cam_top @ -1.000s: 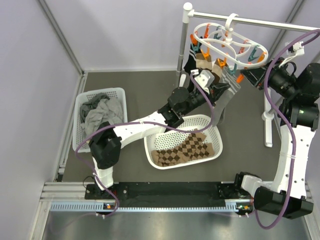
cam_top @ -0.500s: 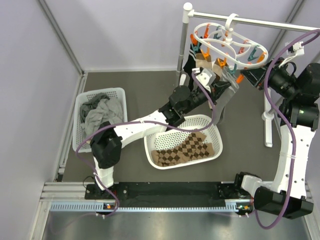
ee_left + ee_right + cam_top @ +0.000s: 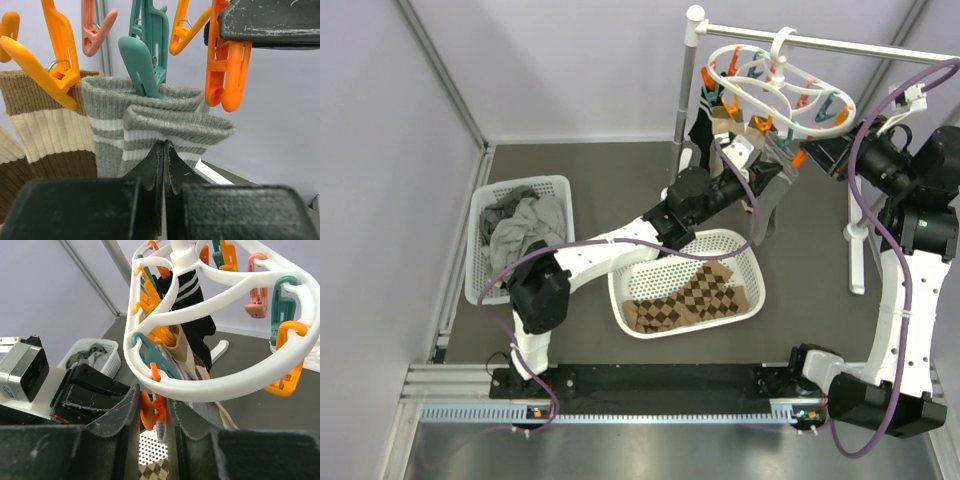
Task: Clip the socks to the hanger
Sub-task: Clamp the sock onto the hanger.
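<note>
The hanger (image 3: 770, 85) hangs from a white rail; in the right wrist view its white ring (image 3: 220, 385) fills the frame. Black (image 3: 192, 300) and tan (image 3: 182, 347) socks hang from it. My left gripper (image 3: 164, 150) is shut on a grey striped sock (image 3: 175, 127), its cuff raised just below an orange peg (image 3: 227, 70). Beside it, another grey sock (image 3: 107, 107) hangs from a teal peg (image 3: 142, 65), and a tan brown-banded sock (image 3: 50, 135) from an orange one. My right gripper (image 3: 152, 407) is shut on that orange peg (image 3: 150, 405), squeezing it.
A white mesh basket (image 3: 620, 300) below the hanger holds a brown diamond-patterned cloth (image 3: 690, 295). A second basket (image 3: 480, 215) at the left holds grey garments. The rack's upright pole (image 3: 682, 90) stands just left of the hanger.
My left arm has barely moved, holding the grey sock's cuff close to the pegs. The right arm has stayed on its peg.
</note>
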`<action>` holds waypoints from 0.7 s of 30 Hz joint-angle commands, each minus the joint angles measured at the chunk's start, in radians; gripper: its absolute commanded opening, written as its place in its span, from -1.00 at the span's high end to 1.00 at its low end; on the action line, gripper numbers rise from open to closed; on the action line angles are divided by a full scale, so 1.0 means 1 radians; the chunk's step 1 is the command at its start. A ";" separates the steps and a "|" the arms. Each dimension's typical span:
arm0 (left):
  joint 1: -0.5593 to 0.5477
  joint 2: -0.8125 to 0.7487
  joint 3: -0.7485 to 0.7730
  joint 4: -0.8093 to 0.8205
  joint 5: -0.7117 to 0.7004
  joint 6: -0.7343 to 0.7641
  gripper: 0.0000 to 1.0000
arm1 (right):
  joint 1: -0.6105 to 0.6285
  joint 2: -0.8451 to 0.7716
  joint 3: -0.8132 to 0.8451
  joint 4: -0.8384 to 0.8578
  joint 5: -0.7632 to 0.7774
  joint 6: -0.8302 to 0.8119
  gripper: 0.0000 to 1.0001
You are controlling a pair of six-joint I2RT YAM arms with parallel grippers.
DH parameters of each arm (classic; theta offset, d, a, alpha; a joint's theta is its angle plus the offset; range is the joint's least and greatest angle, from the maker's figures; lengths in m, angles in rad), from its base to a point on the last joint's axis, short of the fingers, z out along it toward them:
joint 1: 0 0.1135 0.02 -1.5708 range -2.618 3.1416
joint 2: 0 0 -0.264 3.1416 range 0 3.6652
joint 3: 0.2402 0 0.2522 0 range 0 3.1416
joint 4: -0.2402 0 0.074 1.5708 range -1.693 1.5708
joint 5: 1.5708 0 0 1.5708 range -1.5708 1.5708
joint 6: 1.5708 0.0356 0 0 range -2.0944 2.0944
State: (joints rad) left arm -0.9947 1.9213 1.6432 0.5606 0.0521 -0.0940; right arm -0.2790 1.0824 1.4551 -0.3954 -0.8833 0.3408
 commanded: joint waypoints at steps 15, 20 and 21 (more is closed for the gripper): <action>-0.004 -0.076 0.001 0.061 -0.005 -0.024 1.00 | 0.009 -0.007 0.011 -0.083 0.036 -0.100 1.00; -0.010 -0.096 -0.013 0.074 0.000 -0.024 1.00 | 0.017 -0.006 0.013 -0.085 0.043 -0.109 1.00; -0.009 -0.096 -0.011 0.076 -0.001 -0.024 1.00 | 0.018 -0.004 0.013 -0.086 0.044 -0.109 1.00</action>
State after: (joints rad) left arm -0.9974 1.9064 1.6337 0.5510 0.0437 -0.1062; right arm -0.2703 1.0824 1.4548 -0.4496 -0.8310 0.2546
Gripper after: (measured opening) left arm 0.009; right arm 0.201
